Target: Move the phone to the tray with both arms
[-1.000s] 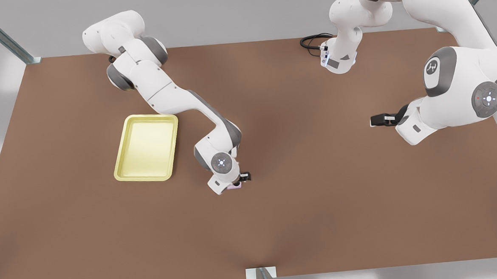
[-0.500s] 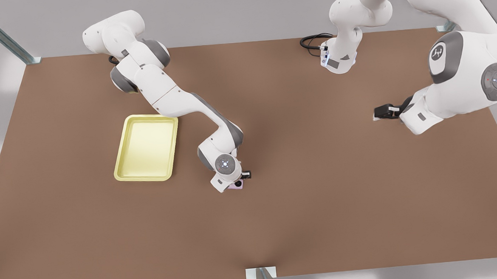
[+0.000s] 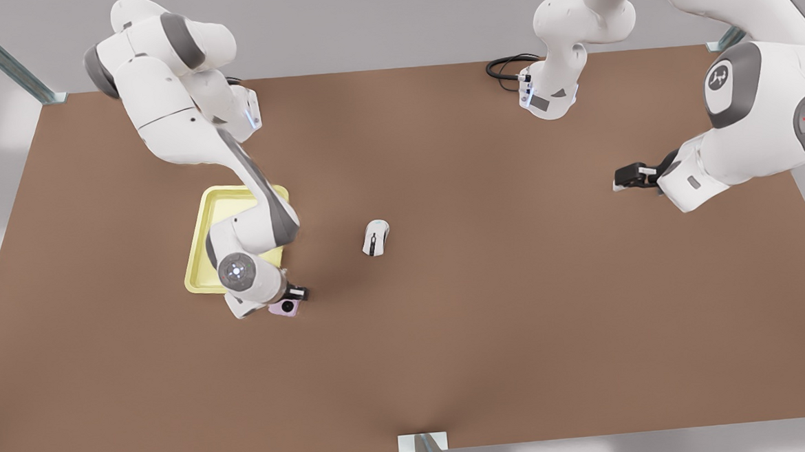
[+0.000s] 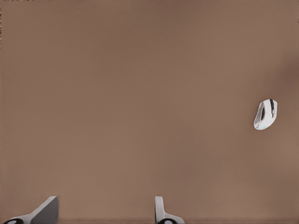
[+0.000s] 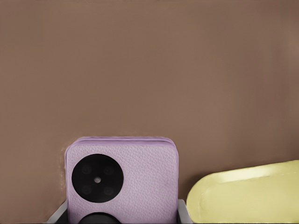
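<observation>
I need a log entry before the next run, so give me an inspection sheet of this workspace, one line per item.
Surface: brown tabletop, bare apart from the items below.
Job's things: pale lilac textured phone held beside the pale yellow tray, not yet in it.
Clutter: white computer mouse mid-table.
Grippers: right gripper shut on phone at the tray's corner; left gripper open, waiting at the front view's right.
Cables: black cable at the far edge.
Surroundings: metal frame posts.

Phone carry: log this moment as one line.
right tool: shut on phone, beside tray corner | phone: not yet in tray | left tool: open, waiting apart | mouse: on table
</observation>
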